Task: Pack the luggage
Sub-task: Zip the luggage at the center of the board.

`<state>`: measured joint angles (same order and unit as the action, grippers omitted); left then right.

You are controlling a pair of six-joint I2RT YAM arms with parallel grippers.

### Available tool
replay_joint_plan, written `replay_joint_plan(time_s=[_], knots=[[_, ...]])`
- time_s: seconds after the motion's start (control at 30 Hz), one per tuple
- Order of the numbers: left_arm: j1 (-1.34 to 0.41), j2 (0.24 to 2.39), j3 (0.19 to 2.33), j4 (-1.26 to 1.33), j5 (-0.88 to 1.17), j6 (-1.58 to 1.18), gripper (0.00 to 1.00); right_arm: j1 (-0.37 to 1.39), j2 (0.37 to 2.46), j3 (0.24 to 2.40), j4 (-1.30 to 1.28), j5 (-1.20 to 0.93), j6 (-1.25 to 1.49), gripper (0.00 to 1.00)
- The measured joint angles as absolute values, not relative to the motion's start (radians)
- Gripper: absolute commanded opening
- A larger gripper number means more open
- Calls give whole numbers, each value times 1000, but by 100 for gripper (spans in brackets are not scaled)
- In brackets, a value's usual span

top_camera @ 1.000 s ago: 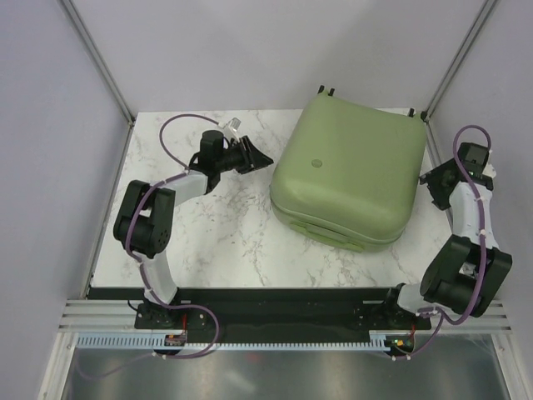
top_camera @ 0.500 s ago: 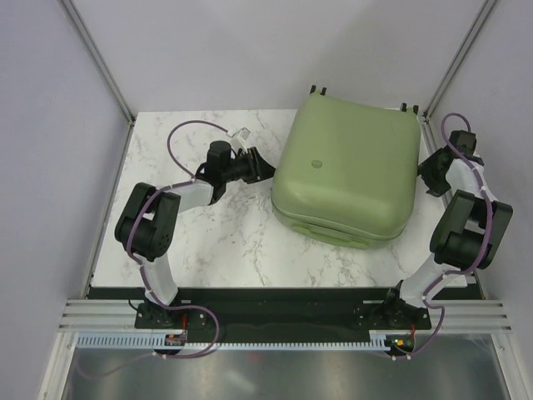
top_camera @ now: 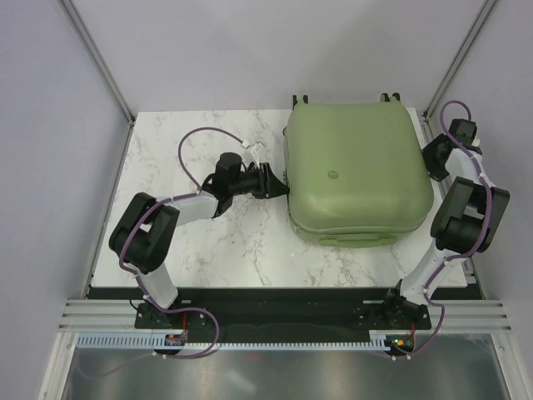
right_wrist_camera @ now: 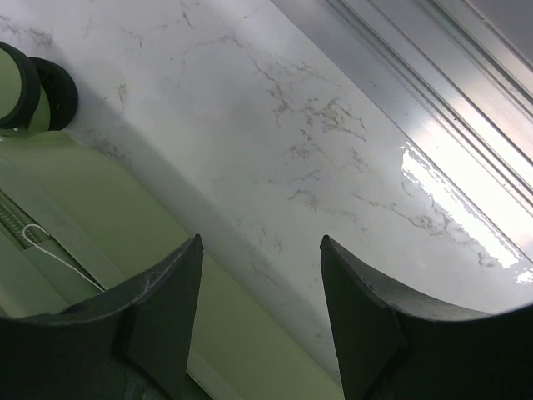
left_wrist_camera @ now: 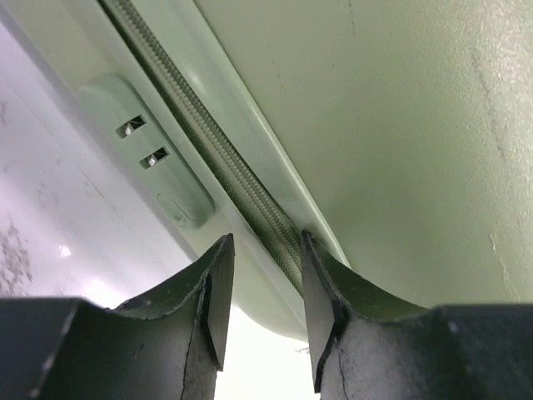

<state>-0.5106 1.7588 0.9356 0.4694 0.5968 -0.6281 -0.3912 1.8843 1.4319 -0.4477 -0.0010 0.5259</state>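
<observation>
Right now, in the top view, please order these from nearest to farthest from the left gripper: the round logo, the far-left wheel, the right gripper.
Measured from the left gripper, at the left side of the luggage:
1. Round logo, on the shell, just to the gripper's right.
2. Far-left wheel, at the back corner.
3. Right gripper, across the luggage, at its right side.

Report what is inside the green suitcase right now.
Nothing inside shows. The luggage lies shut on the table, shell up, and the left wrist view shows its zipper closed along that side. The shell covers whatever it holds.
</observation>
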Motion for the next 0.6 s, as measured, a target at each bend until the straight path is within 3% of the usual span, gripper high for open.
replay_joint_plan(time_s=[0.13,0.27,0.6], knots=[[-488,1697,841,509,668,-612,53,-385,1884,1432,-457,-35,514,67],[-438,1655,760,587,874,-584,60,-369,1884,1431,-475,-72,489,67],[-442,1603,662,716,1058,-508,62,-356,1884,1431,-503,-132,460,68]])
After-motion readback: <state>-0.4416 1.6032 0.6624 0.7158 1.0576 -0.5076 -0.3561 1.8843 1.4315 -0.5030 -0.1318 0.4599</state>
